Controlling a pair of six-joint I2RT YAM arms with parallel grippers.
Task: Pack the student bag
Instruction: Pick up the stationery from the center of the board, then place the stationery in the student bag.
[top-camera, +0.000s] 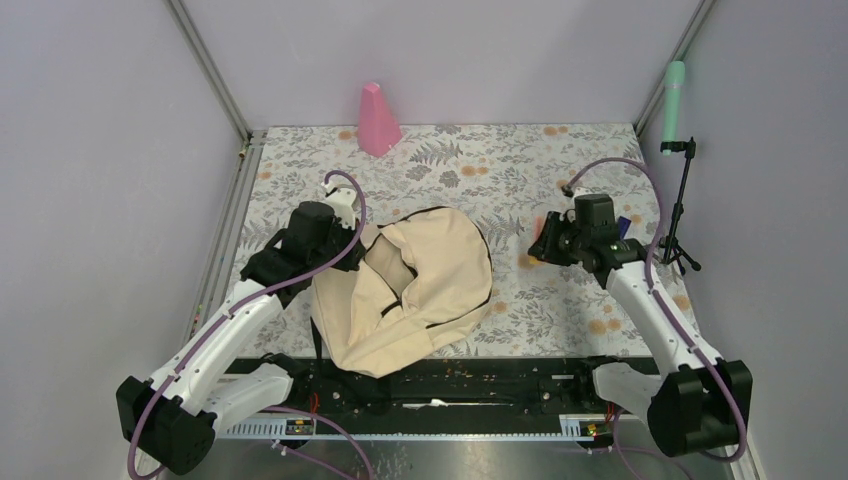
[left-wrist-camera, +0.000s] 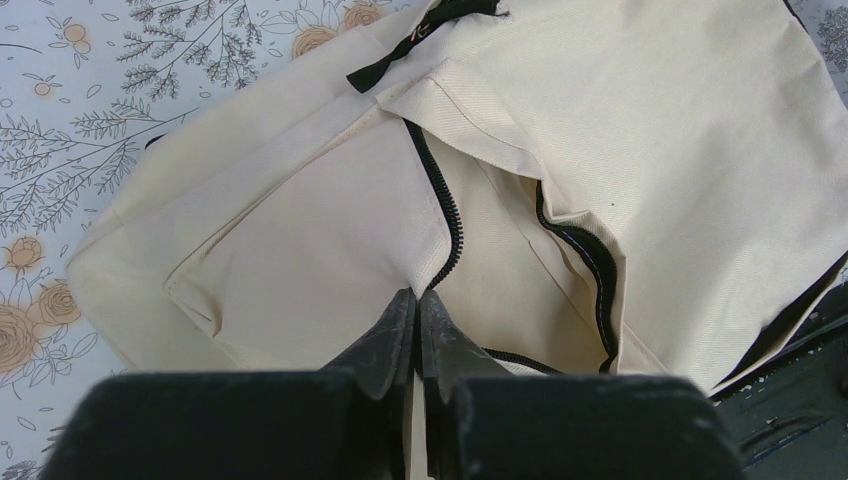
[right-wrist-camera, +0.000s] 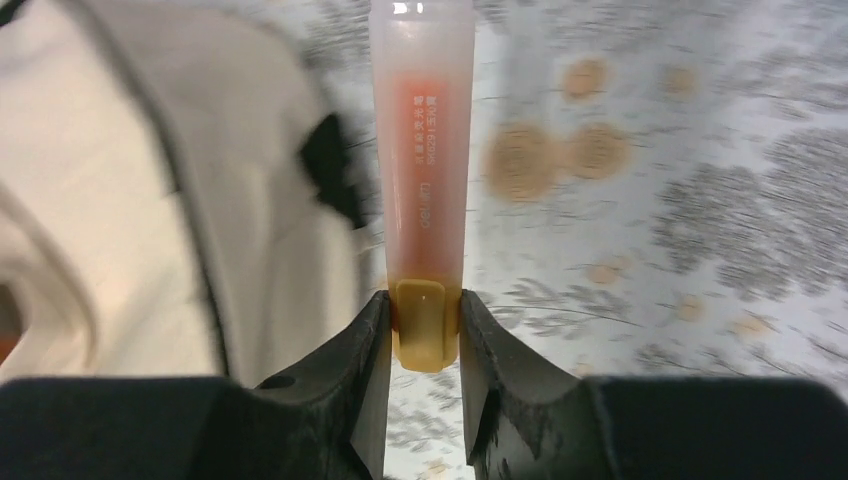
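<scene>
From above, the student bag lies in the middle of the flowery table, a bit toward 6 o'clock. Its mouth gapes open. The left gripper sits at the bag's 10 o'clock edge. The right gripper is at 3 o'clock from the bag, near it but apart. A pink cone stands at the table's 12 o'clock edge. A green stick on a black stand is at 2 o'clock.

In the left wrist view, the left gripper has its two fingers pressed together, pinching the cream cloth of the bag right beside the dark zipper. The cloth bunches toward the tips.

In the right wrist view, the right gripper squeezes the yellow cap of a clear tube with orange stuff inside. The tube points to 12 o'clock. The bag is at 9 o'clock and looks blurry.
</scene>
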